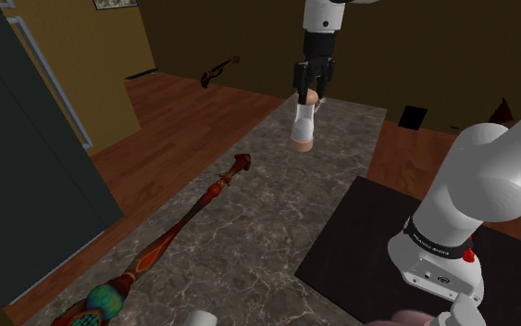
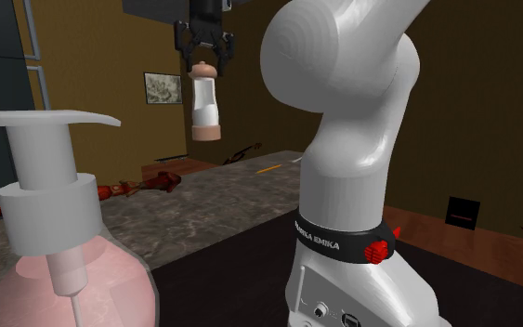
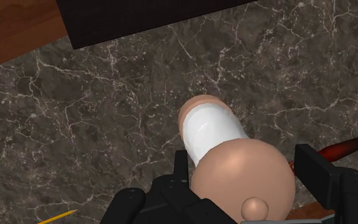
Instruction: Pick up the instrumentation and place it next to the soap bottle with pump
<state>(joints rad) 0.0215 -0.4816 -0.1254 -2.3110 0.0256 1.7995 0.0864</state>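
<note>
Clasping white cylinder (image 2: 206,104), pincer (image 2: 205,67); pink-filled bottle (image 2: 27,293)

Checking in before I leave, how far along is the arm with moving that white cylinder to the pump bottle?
Pickup looks done: the gripper clasps the white cylinder in the air above the counter. In hand: the carry. Left: setting it down beside the soap bottle.

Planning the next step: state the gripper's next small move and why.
Probably carry the white cylinder toward the soap bottle: the gripper holds it clear above the counter, far from the bottle.
</note>
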